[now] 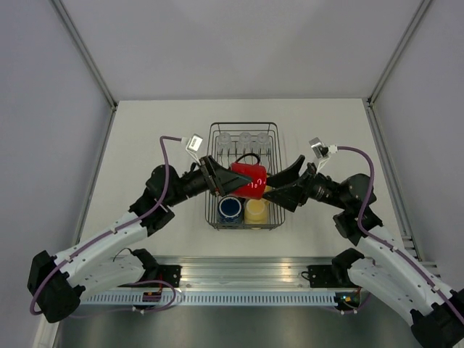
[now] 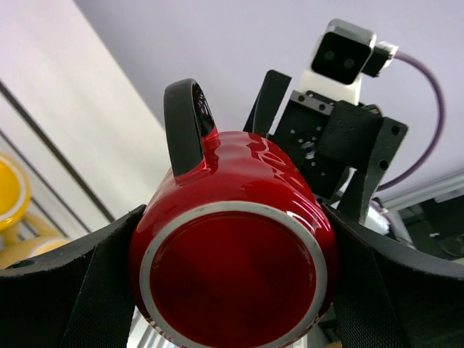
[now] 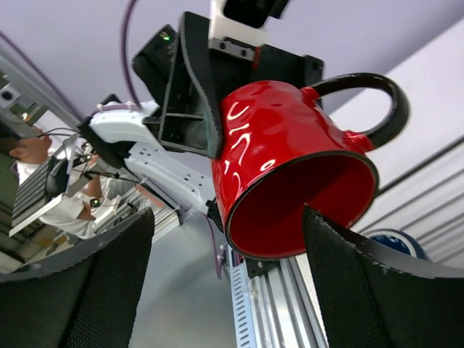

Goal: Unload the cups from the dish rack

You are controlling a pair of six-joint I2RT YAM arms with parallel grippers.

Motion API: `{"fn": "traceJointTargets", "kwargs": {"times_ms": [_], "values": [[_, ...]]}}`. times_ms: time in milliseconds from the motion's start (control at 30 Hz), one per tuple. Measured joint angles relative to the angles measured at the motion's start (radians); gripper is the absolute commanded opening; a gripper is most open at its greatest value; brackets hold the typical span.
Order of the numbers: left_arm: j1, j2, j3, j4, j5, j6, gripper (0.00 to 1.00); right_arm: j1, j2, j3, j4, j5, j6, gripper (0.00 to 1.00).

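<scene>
The red mug [image 1: 250,179] is held on its side above the dish rack [image 1: 212,145], clamped between the fingers of the left tool [image 1: 220,183]. The right tool [image 1: 274,187] is spread apart at the mug's open mouth. White marks on the glaze cannot be read. Inside the rack, three clear tumblers [image 1: 245,138], one dark blue mug [image 1: 230,208] and one cream mug [image 1: 255,210] are counted. One yellow mug [image 2: 11,192] is partly seen. The rack is set on the desk [image 1: 145,130].
</scene>
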Motion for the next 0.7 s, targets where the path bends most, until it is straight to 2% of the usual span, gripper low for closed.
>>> {"fn": "traceJointTargets", "kwargs": {"times_ms": [200, 333, 467, 500, 533, 600, 700], "values": [[0.000, -0.001, -0.058, 0.168, 0.008, -0.105, 0.02, 0.077, 0.060, 0.000, 0.142, -0.006, 0.051, 0.68], [-0.001, -0.005, -0.089, 0.219, 0.003, -0.143, 0.02, 0.150, 0.108, 0.000, 0.204, 0.001, 0.048, 0.53], [-0.005, -0.025, -0.115, 0.234, 0.000, -0.170, 0.02, 0.225, 0.157, 0.012, 0.211, 0.040, 0.004, 0.46], [-0.006, -0.032, -0.119, 0.234, -0.001, -0.175, 0.02, 0.240, 0.168, 0.018, 0.211, 0.052, -0.008, 0.42], [-0.006, -0.038, -0.122, 0.237, -0.001, -0.180, 0.02, 0.252, 0.177, 0.023, 0.211, 0.064, -0.023, 0.30], [-0.009, -0.053, -0.130, 0.250, -0.004, -0.193, 0.02, 0.263, 0.189, 0.030, 0.210, 0.086, -0.042, 0.17], [-0.008, -0.081, -0.151, 0.231, -0.034, -0.228, 0.02, 0.268, 0.193, 0.044, 0.219, 0.119, -0.113, 0.01]]}}
